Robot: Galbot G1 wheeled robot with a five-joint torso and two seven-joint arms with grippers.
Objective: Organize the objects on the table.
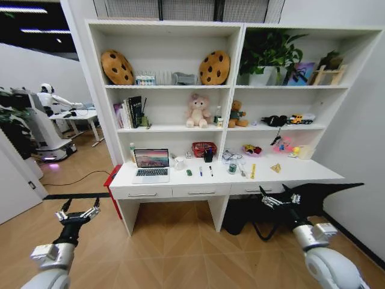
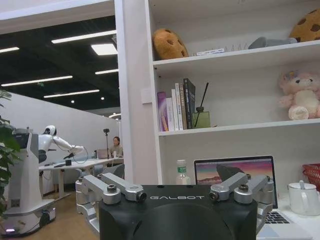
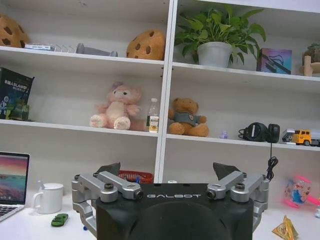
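Both grippers hang with fingers spread and empty, the left gripper [image 1: 78, 214] and right gripper [image 1: 280, 199] well short of the table [image 1: 301, 173]. The laptop [image 1: 151, 165] looks stiff, fragile; grasp its base edge. The pens [image 1: 201, 171] seem light, slippery.

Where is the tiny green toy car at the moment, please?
In the head view the green toy car sits on the white desk, between the open laptop on its left and the blue pen on its right.
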